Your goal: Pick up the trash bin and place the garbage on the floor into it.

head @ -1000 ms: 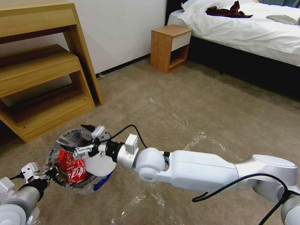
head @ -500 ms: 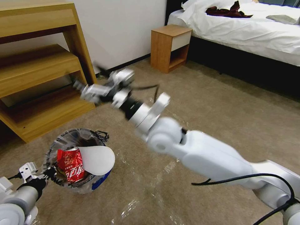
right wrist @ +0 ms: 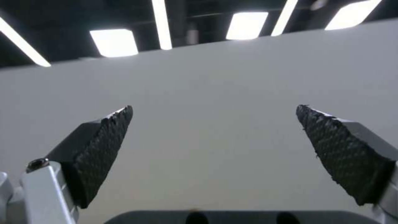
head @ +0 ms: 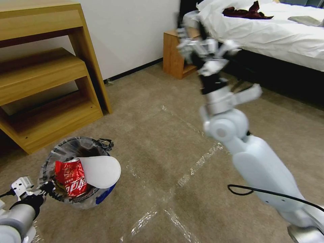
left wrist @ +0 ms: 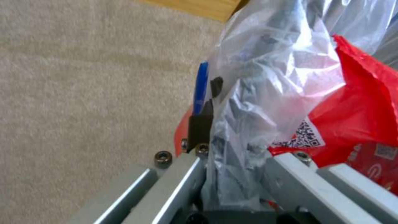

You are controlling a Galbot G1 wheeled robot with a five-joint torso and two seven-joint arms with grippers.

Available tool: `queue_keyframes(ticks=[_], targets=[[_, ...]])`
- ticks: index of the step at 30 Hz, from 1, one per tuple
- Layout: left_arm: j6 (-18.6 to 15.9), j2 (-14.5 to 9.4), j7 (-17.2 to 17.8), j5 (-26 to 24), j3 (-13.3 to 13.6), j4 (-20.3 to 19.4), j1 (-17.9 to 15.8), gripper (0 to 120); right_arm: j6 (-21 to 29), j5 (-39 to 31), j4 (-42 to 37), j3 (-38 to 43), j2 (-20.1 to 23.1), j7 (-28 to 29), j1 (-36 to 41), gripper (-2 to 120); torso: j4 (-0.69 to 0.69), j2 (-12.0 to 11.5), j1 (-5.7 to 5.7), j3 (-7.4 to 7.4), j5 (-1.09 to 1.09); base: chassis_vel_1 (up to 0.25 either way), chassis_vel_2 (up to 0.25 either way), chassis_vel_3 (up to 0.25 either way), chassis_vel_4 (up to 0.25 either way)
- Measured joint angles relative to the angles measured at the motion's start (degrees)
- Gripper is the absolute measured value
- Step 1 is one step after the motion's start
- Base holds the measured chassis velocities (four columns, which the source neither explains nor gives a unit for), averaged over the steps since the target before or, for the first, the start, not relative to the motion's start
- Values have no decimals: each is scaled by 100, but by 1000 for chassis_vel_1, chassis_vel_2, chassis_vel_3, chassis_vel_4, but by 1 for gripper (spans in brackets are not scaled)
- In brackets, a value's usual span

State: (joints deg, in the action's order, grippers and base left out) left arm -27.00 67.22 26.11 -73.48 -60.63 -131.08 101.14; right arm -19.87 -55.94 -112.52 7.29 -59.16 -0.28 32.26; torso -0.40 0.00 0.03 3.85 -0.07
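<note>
The trash bin [head: 98, 197], dark with a crinkly clear liner and a blue patch, is tilted at the lower left of the head view. Garbage sits inside it: a crushed red can [head: 71, 177] and a white insole [head: 101, 170] sticking out over the rim. My left gripper [head: 50, 189] is shut on the bin's near rim. In the left wrist view, the left gripper [left wrist: 222, 105] pinches the liner [left wrist: 265, 77] and rim, beside a red wrapper [left wrist: 356, 105]. My right gripper [head: 193, 37] is raised high over the floor [head: 152, 111], open and empty. The right wrist view shows its fingertips [right wrist: 104, 143] wide apart.
A wooden shelf unit [head: 44, 84] stands close behind the bin at the left. A wooden nightstand [head: 172, 57] and a bed [head: 270, 30] with white sheets are at the back right. Shiny tape strips [head: 199, 162] cross the carpet.
My right arm has left the bin and swung up and to the right, leaving the white insole in the bin. The bin has shifted slightly left with my left gripper.
</note>
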Motion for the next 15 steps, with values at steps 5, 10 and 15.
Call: queue_keyframes(ticks=[5, 10, 15], targets=[[65, 73, -76, 229, -3, -13, -31, 0, 271, 738, -304, 1293, 119, 477, 1302, 100, 4, 0, 0, 0, 1, 0, 0, 0, 0], [79, 123, -90, 266, -4, -72, -9, 0, 248, 1563, -573, 2109, -59, 700, 2574, 100, 2, 0, 0, 0, 0, 0, 0, 0, 0], [70, 135, -89, 248, -8, -92, 45, 0, 11, 2348, -735, 2465, -387, 716, 3562, 100, 4, 0, 0, -1, -1, 0, 0, 0, 0]])
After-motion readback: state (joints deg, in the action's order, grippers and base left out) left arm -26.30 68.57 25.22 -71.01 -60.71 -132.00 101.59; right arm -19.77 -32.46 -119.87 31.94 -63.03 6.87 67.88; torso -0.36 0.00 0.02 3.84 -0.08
